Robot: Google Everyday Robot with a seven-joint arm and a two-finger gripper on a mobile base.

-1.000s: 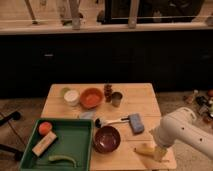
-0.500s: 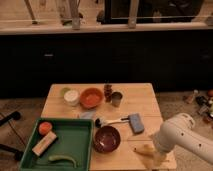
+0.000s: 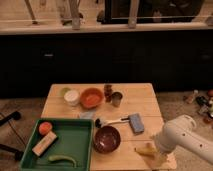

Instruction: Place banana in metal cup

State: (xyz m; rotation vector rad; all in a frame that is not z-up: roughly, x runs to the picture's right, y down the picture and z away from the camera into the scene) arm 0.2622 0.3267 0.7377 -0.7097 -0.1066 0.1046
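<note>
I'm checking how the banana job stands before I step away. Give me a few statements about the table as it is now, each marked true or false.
1. The banana lies inside the metal cup. False: it lies on the table near its front edge. The cup stands far back, beside the orange bowl.
2. The gripper is at the table's front corner, right by the banana. True.
3. A green pod lies in the green tray. True.
4. The dark bowl sits inside the tray. False: it stands on the table, just outside the tray's wall.
</note>
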